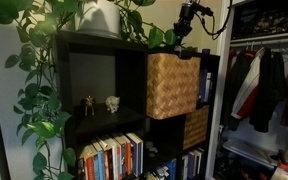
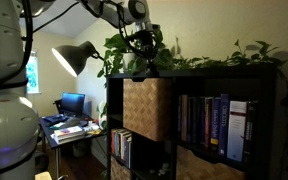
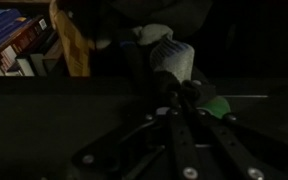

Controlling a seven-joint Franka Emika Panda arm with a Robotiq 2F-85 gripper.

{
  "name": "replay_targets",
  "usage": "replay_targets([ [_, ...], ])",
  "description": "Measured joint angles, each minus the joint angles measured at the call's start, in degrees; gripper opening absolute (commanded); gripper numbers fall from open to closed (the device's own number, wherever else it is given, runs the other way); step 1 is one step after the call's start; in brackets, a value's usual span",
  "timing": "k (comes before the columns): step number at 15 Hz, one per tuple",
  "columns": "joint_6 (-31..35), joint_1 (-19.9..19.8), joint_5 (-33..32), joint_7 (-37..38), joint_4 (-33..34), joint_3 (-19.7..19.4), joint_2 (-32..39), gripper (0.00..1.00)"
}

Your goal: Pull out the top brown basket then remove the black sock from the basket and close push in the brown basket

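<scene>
The top brown basket [image 1: 172,85] [image 2: 147,108], light tan wicker, juts out of its upper cubby in both exterior views; a strip of its weave [image 3: 72,40] shows in the wrist view. My gripper [image 1: 186,46] [image 2: 142,47] hangs straight over the basket's open top, level with the shelf's top edge. In the wrist view the gripper [image 3: 177,92] has its jaws pressed together on the near end of a ribbed cloth, the black sock, which looks grey in this dim picture. More cloth shows in the basket, some dark, and a green leaf shows by the gripper.
A trailing plant in a white pot [image 1: 99,18] covers the shelf top, with leaves [image 2: 219,57] close around the gripper. Books [image 1: 112,157] [image 2: 212,125], small figurines [image 1: 112,102] and a darker lower basket [image 1: 195,128] fill other cubbies. Clothes [image 1: 259,85] hang beside the shelf; a lamp [image 2: 76,58] stands behind.
</scene>
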Motion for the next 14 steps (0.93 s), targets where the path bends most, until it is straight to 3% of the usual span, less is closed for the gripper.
replay_targets([
  [8,-0.36,-1.11,-8.47,8.34,8.69,-0.10,0.64,0.06],
  [14,0.23,-2.38,-15.38,14.64,16.76,-0.85,5.35,0.06],
])
